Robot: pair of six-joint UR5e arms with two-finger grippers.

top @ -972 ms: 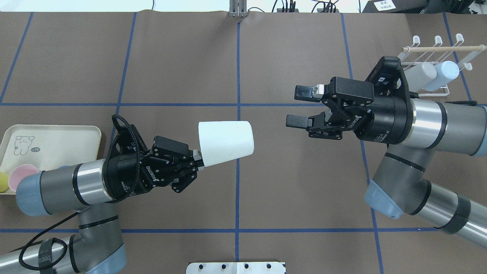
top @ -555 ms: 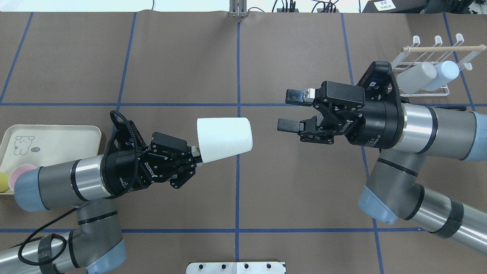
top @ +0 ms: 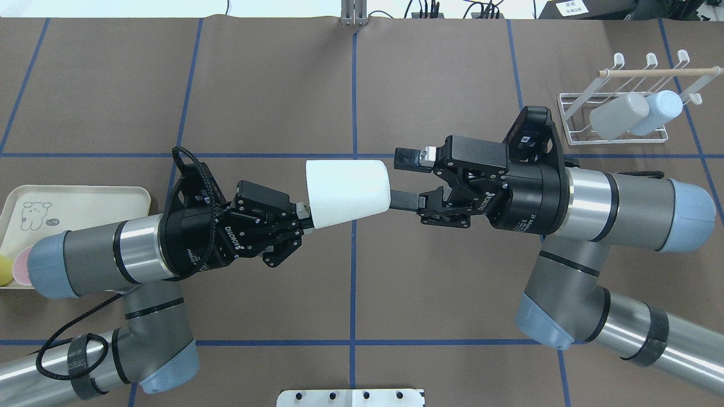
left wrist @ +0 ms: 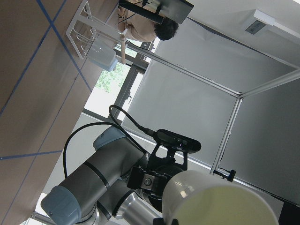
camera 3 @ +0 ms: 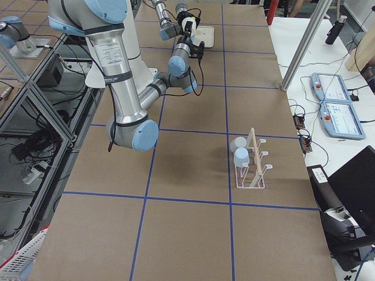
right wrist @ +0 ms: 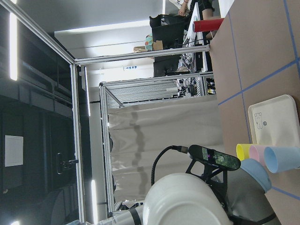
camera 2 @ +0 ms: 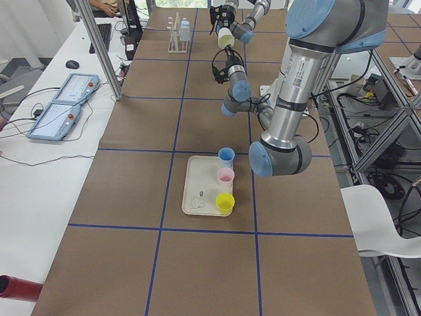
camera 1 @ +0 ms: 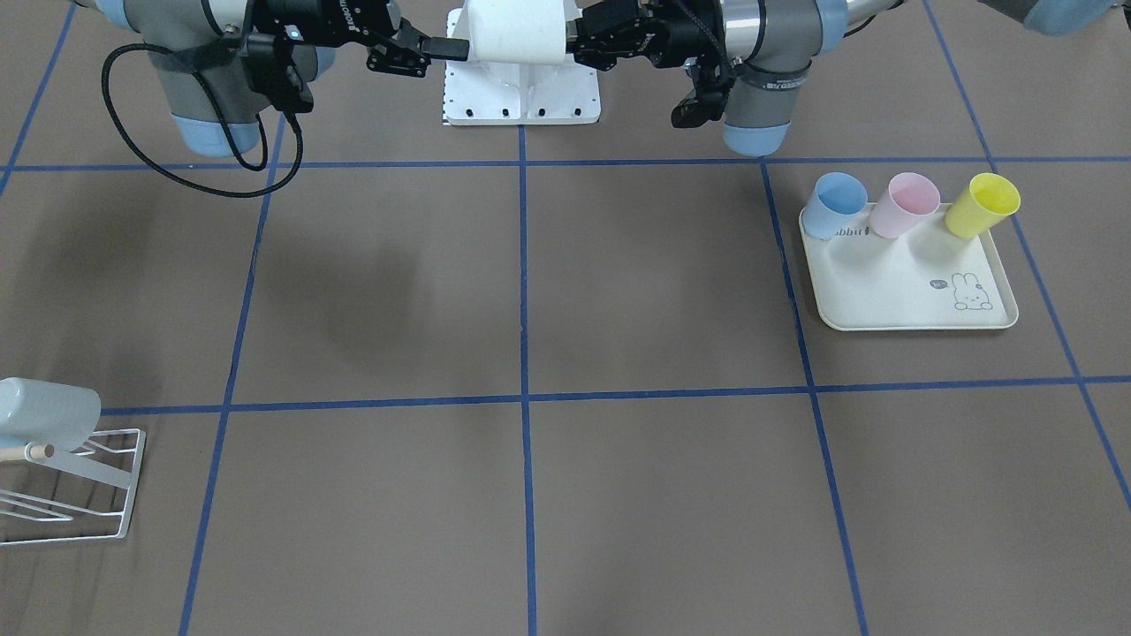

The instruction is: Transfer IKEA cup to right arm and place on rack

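Spot a white tapered plastic cup [top: 348,194] held sideways in mid-air, well apart from the white wire rack with light wooden dowel [top: 566,121], out toward the table's middle. See the left gripper [top: 305,217] pinching the cup at its wide open rim, mouth turned away from the rack, closed base turned toward it. See the right gripper [top: 399,180] on the rack's side of the cup, jaws spread, fingertips just at the base end. Cannot tell whether either fingertip touches yet; plainly not clamped. Count two cups hanging tilted on the rack, a grey cup [top: 618,116] and a pale blue cup [top: 656,112], side by side. Far from the rack, at the table's opposite end, note a cream rabbit-print tray [camera 1: 910,296] carrying a blue cup [camera 1: 838,203], a pink cup [camera 1: 910,203] and a yellow cup [camera 1: 979,203] in a row along one edge. Judge the job roughly half done: pick-up and lift complete, arms met, transfer not yet made. Left to do: close the right jaws on the base end, release the left pinch, carry across to the rack, seat over a prong. Reckon the smooth taper likely to slip if gripped too near the narrow end.
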